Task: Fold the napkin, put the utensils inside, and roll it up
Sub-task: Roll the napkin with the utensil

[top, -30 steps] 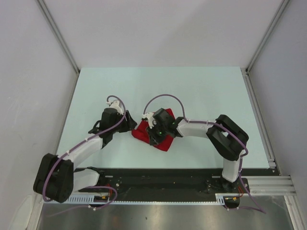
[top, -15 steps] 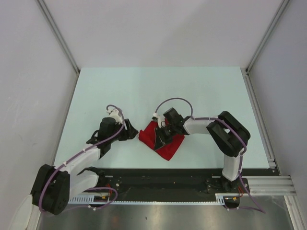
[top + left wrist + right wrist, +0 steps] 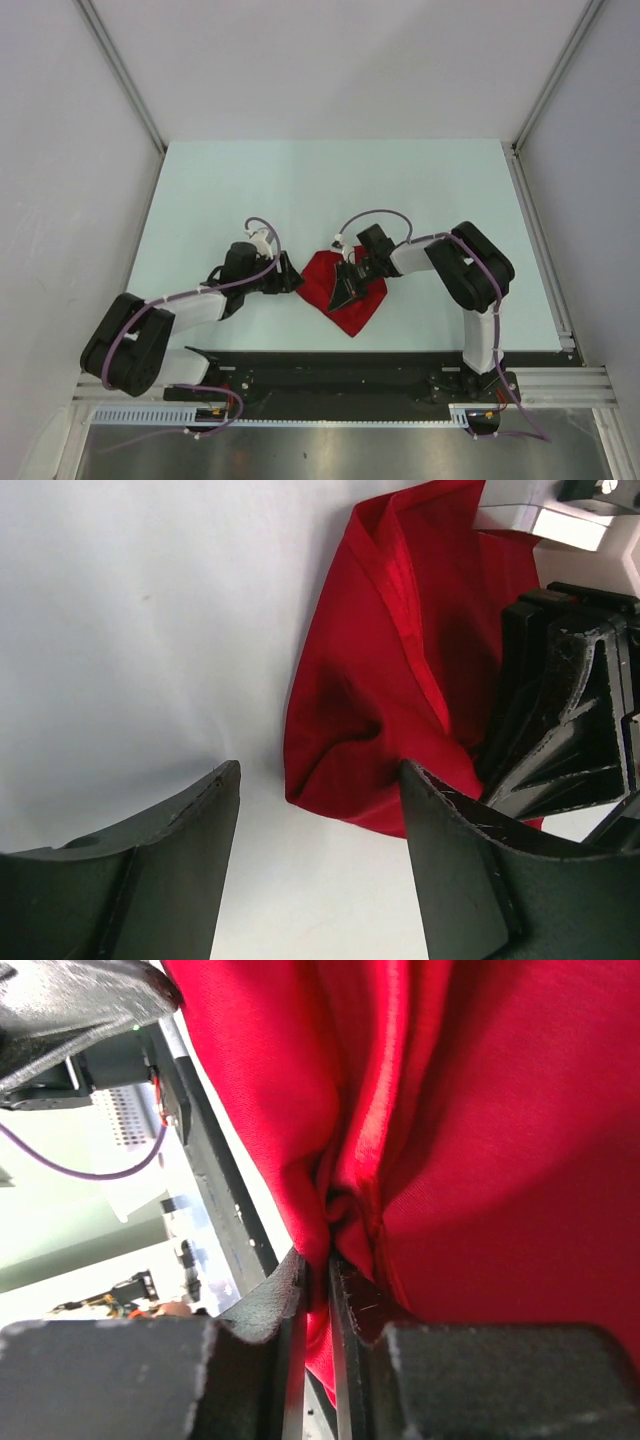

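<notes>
**Top view.** Records the napkin [image 3: 352,300] as a bunched, roughly triangular red heap on the tabletop [image 3: 420,180], about midway between the left and right edges and close to the near edge. Not flat, and not a clean fold. Places the right gripper [image 3: 340,290] low on the heap's left half and the left gripper [image 3: 291,279] just beside the heap's left edge, on bare surface. No spoon visible in this view.

**Left wrist view.** Shows the left gripper [image 3: 320,780] with fingers spread wide and nothing between them but bare surface and the napkin's [image 3: 370,700] rounded near corner just ahead. Judged to be lined up to take that corner while the other arm holds the cloth. Shows the right gripper [image 3: 560,730] planted on the cloth at the right of the frame.

**Right wrist view.** Shows the right gripper [image 3: 318,1280] pressed nearly together, pinching a gathered ridge of the napkin [image 3: 480,1110], with creases running into the pinch. Judged to be gripping the cloth to lift or drag a layer for the fold.

**Assessment.** Fold not yet made and cloth crumpled. Spoon unseen in all three views, so cannot tell whether under the cloth or elsewhere. Risk: pulling on a bunched ridge rather than a corner likely to deepen the creases.
</notes>
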Available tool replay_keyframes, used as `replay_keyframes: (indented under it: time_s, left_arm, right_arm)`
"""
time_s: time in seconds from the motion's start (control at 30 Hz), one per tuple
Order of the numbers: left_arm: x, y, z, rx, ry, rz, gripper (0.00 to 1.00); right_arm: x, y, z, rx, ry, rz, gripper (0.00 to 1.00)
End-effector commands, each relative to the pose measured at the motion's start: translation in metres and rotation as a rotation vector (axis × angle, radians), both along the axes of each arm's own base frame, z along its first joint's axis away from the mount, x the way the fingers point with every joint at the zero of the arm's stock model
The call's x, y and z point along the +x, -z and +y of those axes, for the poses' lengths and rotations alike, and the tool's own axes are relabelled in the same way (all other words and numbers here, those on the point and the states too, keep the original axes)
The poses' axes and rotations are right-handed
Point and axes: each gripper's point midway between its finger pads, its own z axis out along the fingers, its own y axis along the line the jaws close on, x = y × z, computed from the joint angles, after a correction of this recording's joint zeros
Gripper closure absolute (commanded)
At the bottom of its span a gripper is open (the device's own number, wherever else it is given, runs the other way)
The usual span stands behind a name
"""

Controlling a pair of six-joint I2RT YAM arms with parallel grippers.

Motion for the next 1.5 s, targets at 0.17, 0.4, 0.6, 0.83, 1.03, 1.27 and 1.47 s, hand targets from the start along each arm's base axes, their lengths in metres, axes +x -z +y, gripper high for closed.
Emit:
replay_keyframes:
  time_s: [0.17, 0.4, 0.6, 0.83, 1.03, 1.27, 1.47]
  left_arm:
    - [0.026, -0.029, -0.029, -0.090, 0.090, -0.128, 0.32]
    - [0.031, -0.009, -0.031, -0.063, 0.090, -0.085, 0.33]
    - [0.029, -0.002, -0.039, -0.097, 0.125, -0.066, 0.48]
    - [0.018, 0.001, -0.044, -0.117, 0.168, -0.041, 0.77]
    - [0.012, 0.006, -0.043, -0.100, 0.193, -0.026, 1.00]
    - [0.010, 0.011, -0.042, -0.085, 0.190, -0.009, 1.00]
    - [0.014, 0.007, -0.040, -0.068, 0.183, -0.018, 1.00]
  right_arm:
    - [-0.023, 0.060, -0.043, -0.220, 0.043, 0.133, 0.98]
    - [-0.021, 0.059, -0.044, -0.214, 0.047, 0.137, 0.98]
    - [-0.021, 0.060, -0.045, -0.214, 0.050, 0.143, 0.98]
    - [-0.014, 0.053, -0.043, -0.203, 0.063, 0.127, 0.92]
    - [0.003, 0.019, -0.036, -0.184, 0.072, 0.039, 0.65]
    - [0.030, -0.044, -0.037, -0.205, 0.113, -0.158, 0.47]
    - [0.039, -0.092, -0.032, -0.244, 0.139, -0.447, 0.39]
